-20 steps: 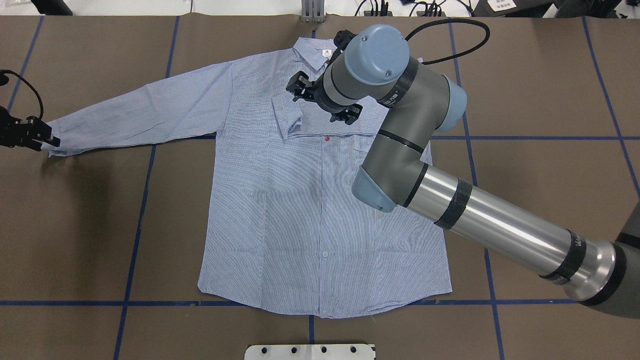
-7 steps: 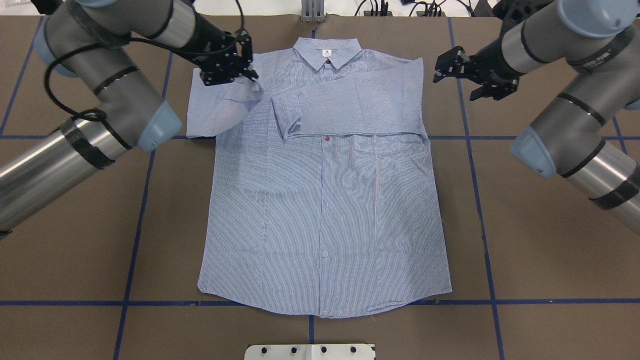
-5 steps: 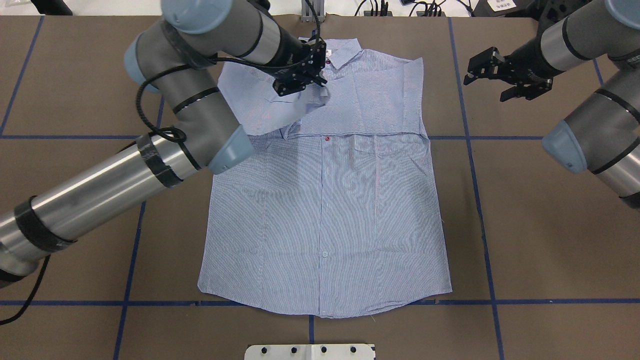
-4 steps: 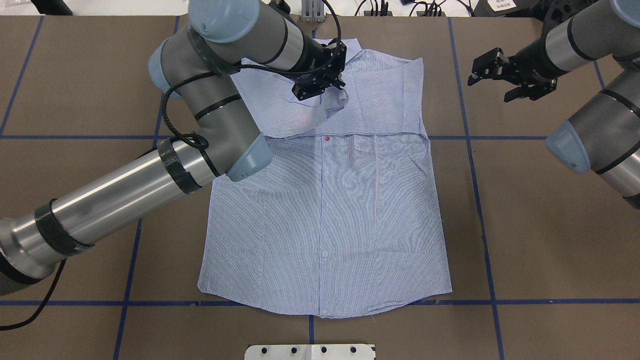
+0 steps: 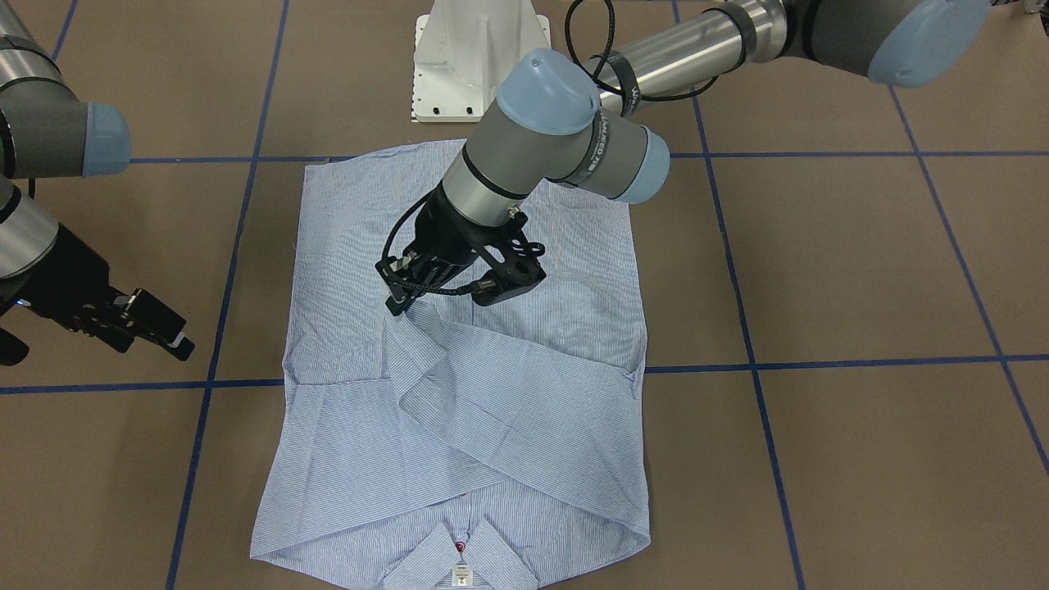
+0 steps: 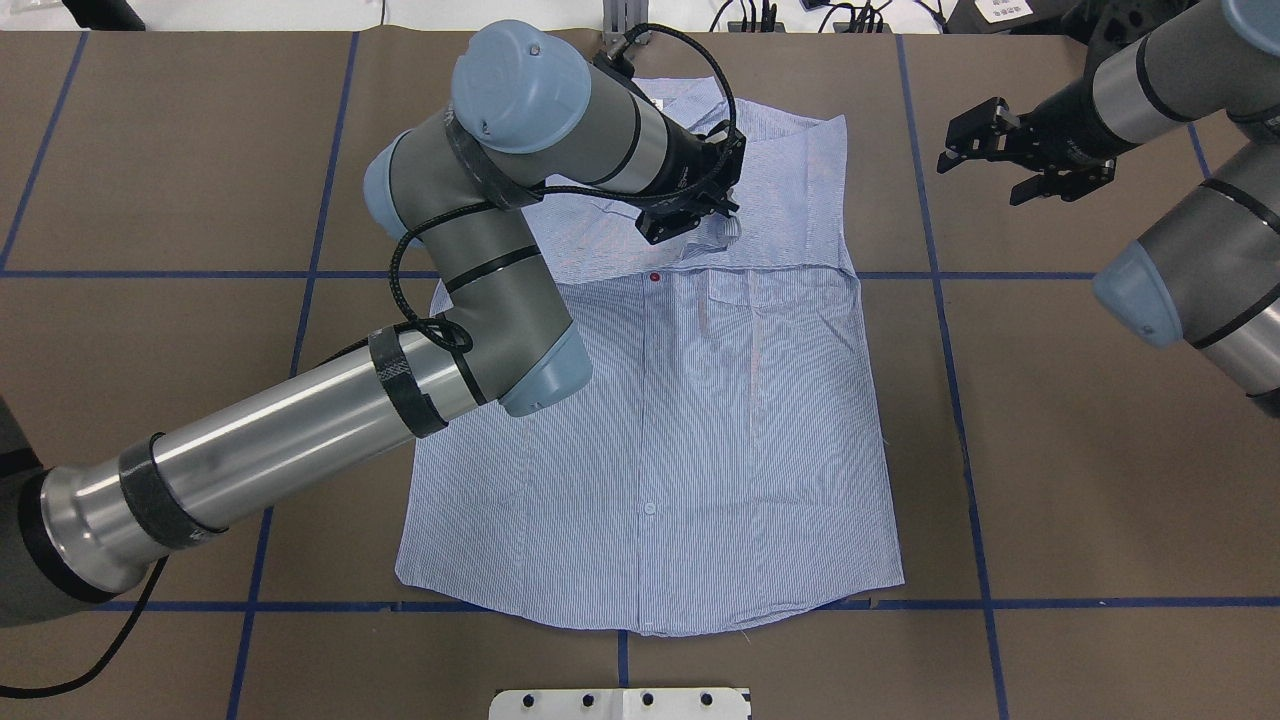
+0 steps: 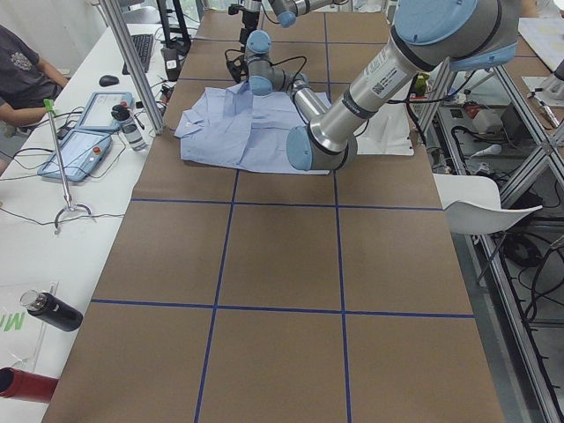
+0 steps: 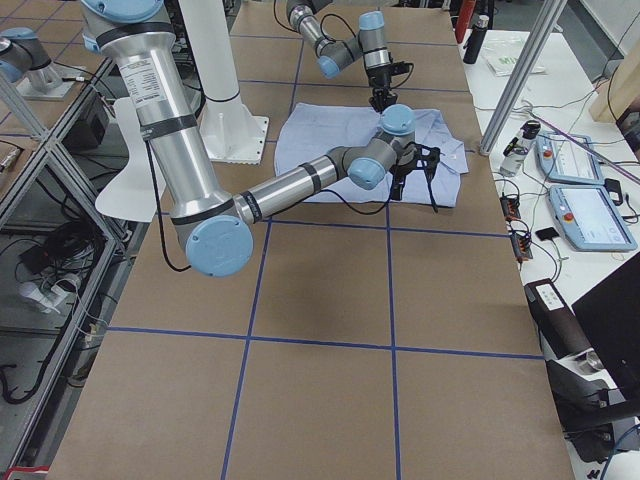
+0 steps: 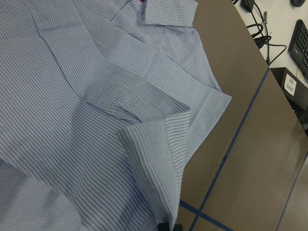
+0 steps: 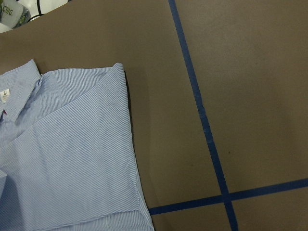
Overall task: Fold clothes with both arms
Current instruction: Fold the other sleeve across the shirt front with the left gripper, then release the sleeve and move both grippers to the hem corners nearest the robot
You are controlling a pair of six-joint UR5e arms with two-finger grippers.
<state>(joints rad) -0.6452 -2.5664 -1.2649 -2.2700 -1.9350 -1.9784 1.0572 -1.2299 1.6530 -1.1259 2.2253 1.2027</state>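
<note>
The light-blue striped shirt [image 6: 650, 450] lies flat and front up on the brown table, its collar [image 5: 459, 551] at the far side from the robot. Both sleeves are folded across the chest. My left gripper [image 6: 690, 208] reaches over the chest and is shut on the left sleeve's cuff [image 9: 154, 154], which is held up above the folded right sleeve [image 6: 790, 200]. My right gripper [image 6: 982, 172] hangs open and holds nothing, off the shirt beyond its right shoulder. The right wrist view shows that folded shoulder edge [image 10: 115, 144].
Blue tape lines [image 6: 940, 300] grid the brown table cover. The white pedestal base [image 5: 479, 57] stands at the robot's edge by the shirt hem. A side table with tablets [image 7: 84, 132], bottles and a seated person [image 7: 22, 79] runs along the far edge.
My left gripper has carried the left sleeve from far out on the left over the chest toward the right. The right arm has drawn back to the right.
</note>
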